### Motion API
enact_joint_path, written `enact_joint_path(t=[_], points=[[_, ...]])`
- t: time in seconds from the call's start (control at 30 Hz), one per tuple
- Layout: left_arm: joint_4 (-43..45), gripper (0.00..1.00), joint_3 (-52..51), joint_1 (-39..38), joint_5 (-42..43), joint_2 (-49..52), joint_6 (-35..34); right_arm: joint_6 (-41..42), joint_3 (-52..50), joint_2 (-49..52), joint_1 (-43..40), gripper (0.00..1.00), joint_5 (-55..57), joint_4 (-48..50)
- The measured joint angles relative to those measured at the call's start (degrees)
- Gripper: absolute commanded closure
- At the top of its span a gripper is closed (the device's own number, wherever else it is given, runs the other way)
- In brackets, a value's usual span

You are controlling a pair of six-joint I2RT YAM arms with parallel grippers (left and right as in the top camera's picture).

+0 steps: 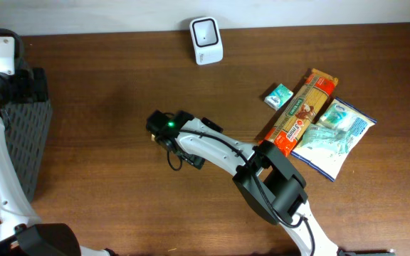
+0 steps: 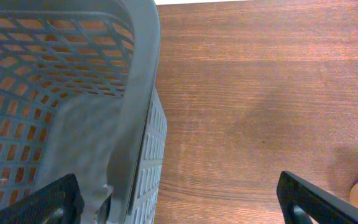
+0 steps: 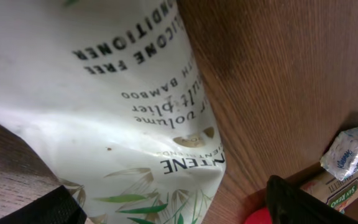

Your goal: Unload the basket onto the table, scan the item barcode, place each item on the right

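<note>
Where the right gripper (image 3: 173,206) hangs: low over the item, its black fingers (image 3: 33,208) spread wide to either side. Bare wood shows between the right-hand finger and the item, so I judge that nothing is held yet.
Item: white glossy plastic conditioner bottle (image 3: 104,106) with black lettering and a green leaf print. It lies on its side on the dark brown wooden table (image 1: 105,85), left of centre, and from overhead the gripper hides it.
Handling: probably fairly light, smooth and slippery, with walls that may give a little under a squeeze; not fragile.
Where to hold: across the narrow width of the body, about mid-length, firmly enough that it cannot slide. No barcode shows on the face in view, so it likely needs turning toward the reader.
Nearby goods: small teal-and-white tissue pack (image 3: 348,152), long orange cardboard pasta box (image 1: 297,114) and blue-and-white plastic bag (image 1: 337,135), clustered at the right, well apart from the bottle.
Reader: white rounded block scanner (image 1: 206,40), standing at the far edge of the table, well apart from the bottle.
Container: dark grey plastic mesh basket (image 2: 138,74) at the left edge; nothing shows in the part of it that is in view.
Left gripper (image 2: 178,200): over the basket's rim, fingers fully apart, empty.
</note>
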Motion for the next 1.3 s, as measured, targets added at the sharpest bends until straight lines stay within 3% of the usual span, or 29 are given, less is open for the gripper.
enact_joint_path(t=[0.33,0.47,0.6,0.63,0.67,0.93,1.1,1.2,1.3], points=[[0.00,0.01,0.00,0.00,-0.02,-0.02,0.00,-0.63,0.00,0.00,-0.22,0.12,-0.61,0.26],[0.00,0.01,0.00,-0.02,0.00,-0.02,0.02,-0.79,0.00,0.00,-0.28,0.23,-1.05,1.73],[-0.02,0.01,0.00,0.00,-0.02,-0.02,0.02,-1.57,-0.15,0.09,-0.48,0.57,-3.41,2.78],[0.00,0.01,0.00,0.00,-0.02,-0.02,0.02,-1.27,-0.22,0.24,-0.48,0.89,-3.69,2.97],[0.00,0.01,0.00,0.00,0.00,-0.02,0.00,-1.42,-0.28,0.26,-0.50,0.96,-3.85,3.02],[0.00,0.01,0.00,0.00,-0.02,-0.02,0.00,-0.96,1.64,0.11,-1.55,0.96,-8.96,-0.57],[0.00,0.01,0.00,0.00,0.00,-0.02,0.00,-2.73,4.68,-0.96,-7.58,0.96,-36.89,-5.77],[0.00,0.01,0.00,0.00,0.00,-0.02,0.00,-8.39,4.68,-0.96,-13.68,0.96,-58.21,-9.57],[-0.02,0.01,0.00,0.00,-0.02,-0.02,0.00,-12.68,4.61,-0.96,-18.01,0.96,-69.85,-11.02]])
